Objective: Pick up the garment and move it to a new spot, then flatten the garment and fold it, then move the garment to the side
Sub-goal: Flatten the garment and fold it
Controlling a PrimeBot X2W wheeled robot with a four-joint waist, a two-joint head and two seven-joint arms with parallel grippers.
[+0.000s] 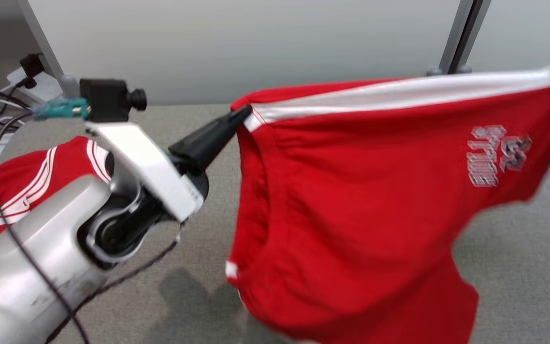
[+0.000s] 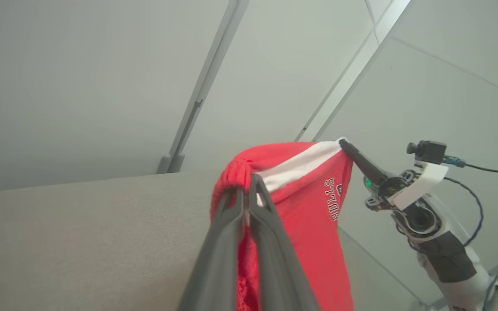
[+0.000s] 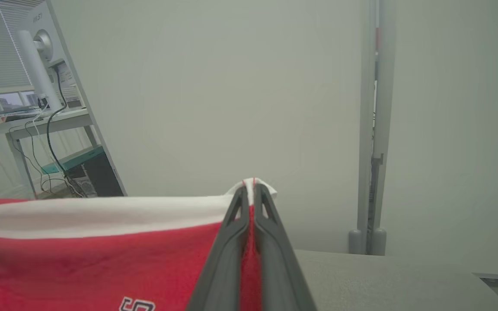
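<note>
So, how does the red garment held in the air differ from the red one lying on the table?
The held garment hangs stretched between the left claw and the right claw; the lying garment rests on the table. The held garment has one broad white band and a printed logo; the lying garment shows thin white stripes. Both are red with white trim.

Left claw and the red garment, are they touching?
Touching: the left wrist view shows the left claw pinched shut on the red garment.
</note>
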